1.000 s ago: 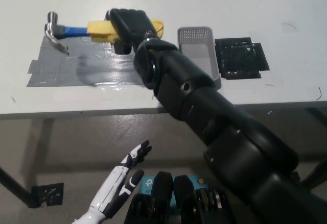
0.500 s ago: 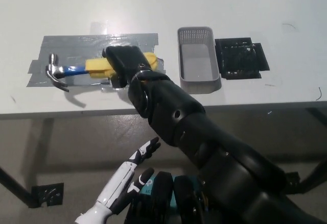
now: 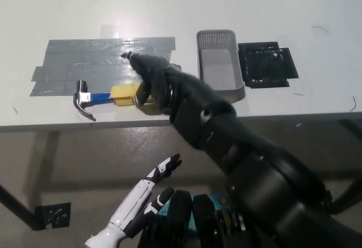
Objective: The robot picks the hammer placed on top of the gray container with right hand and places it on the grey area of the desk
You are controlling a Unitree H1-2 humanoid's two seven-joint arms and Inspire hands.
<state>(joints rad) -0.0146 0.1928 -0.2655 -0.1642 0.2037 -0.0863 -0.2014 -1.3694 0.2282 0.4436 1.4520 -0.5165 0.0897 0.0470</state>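
Observation:
The hammer (image 3: 104,96), with a steel head, blue shaft and yellow grip, lies flat on the front edge of the grey taped area (image 3: 79,61) of the white desk. Its head points left. My black right hand (image 3: 148,77) hovers over the grip's right end with its fingers stretched out toward the far left, open; the end of the grip is hidden under it. The gray container (image 3: 221,92) stands just right of my arm with nothing on top. My white left hand (image 3: 148,190) rests below the desk edge at the lower left, fingers apart.
A black mesh mat (image 3: 266,64) lies right of the container. The desk's front edge (image 3: 56,126) runs just below the hammer. My black right arm crosses the desk edge from the lower right.
The hammer came down from above the tape's far side to its front edge and now lies flat. My right hand's fingers went from closed on the yellow grip to stretched out.

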